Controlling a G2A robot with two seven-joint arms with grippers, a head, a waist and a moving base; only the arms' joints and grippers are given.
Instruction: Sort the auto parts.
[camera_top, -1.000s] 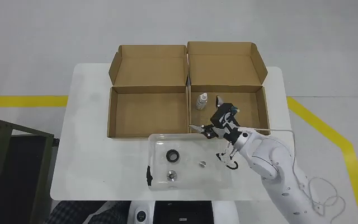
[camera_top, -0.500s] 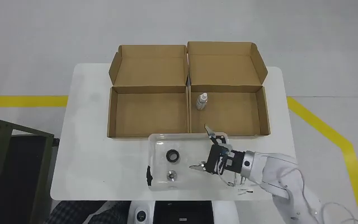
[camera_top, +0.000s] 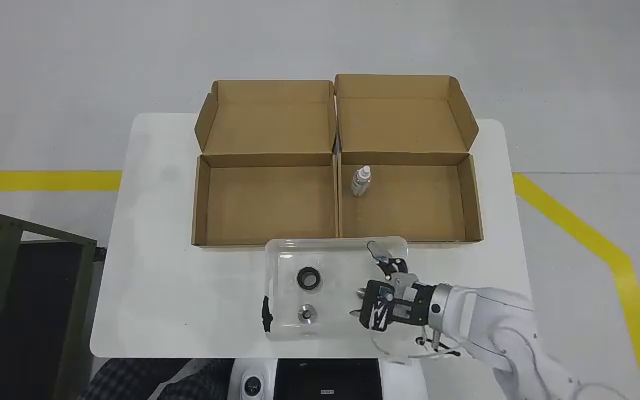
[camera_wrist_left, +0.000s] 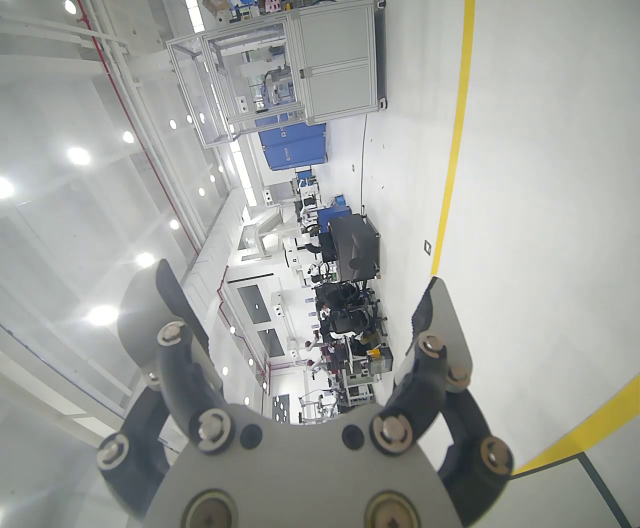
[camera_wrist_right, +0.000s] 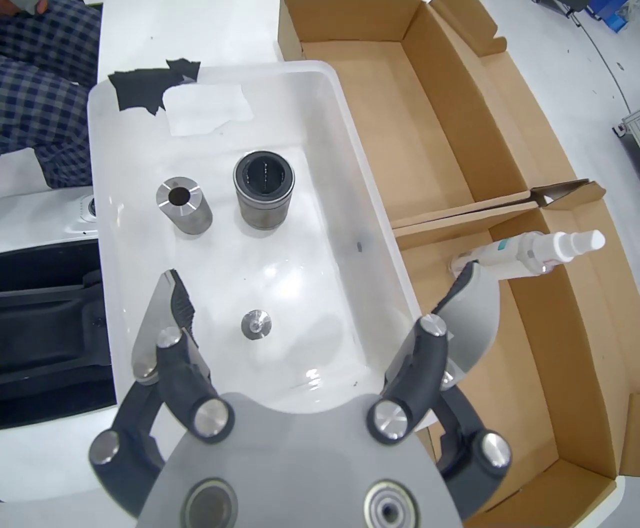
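Steel stud (camera_wrist_right: 256, 324) lies inside the clear bin (camera_wrist_right: 374, 200); centre your right claw (camera_wrist_right: 320, 280), spread wide above that bin, then lower straight.

bin (camera_wrist_right: 280, 80) white | cardboard box (camera_top: 265, 205) brown | tape (camera_wrist_right: 145, 85) black | slotted cylinder (camera_wrist_right: 182, 205) grey

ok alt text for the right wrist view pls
The right gripper, open, hovers over a clear plastic tub holding three metal parts: a small round stud nearest it, then a slotted steel cylinder and a dark bushing. Beside the tub, a cardboard box holds a white spray bottle.
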